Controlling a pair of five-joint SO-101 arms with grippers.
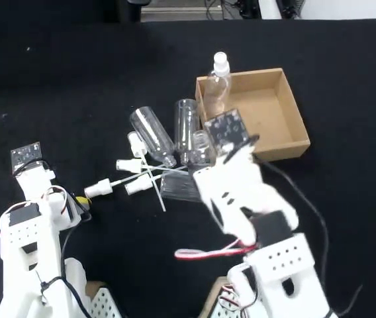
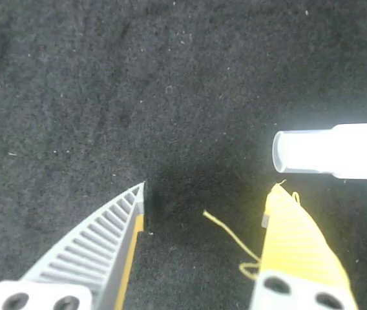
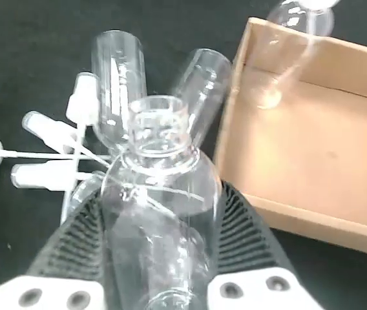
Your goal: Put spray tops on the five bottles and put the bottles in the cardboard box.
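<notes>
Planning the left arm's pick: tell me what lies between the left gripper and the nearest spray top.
Nothing but bare black table: in the left wrist view the spray top lies just beyond the yellow fingertip of the open left gripper.

A black cloth [image 1: 55, 86] covered the desk [image 1: 353, 218], flecked with pale lint [image 2: 170, 89]. A thin yellow thread [image 2: 225, 229] hung loose from the left gripper's yellow finger. Beyond the desk's far edge ran a strip of grey floor [image 1: 175, 13], with dark cables [image 1: 237, 8] lying across it.
</notes>
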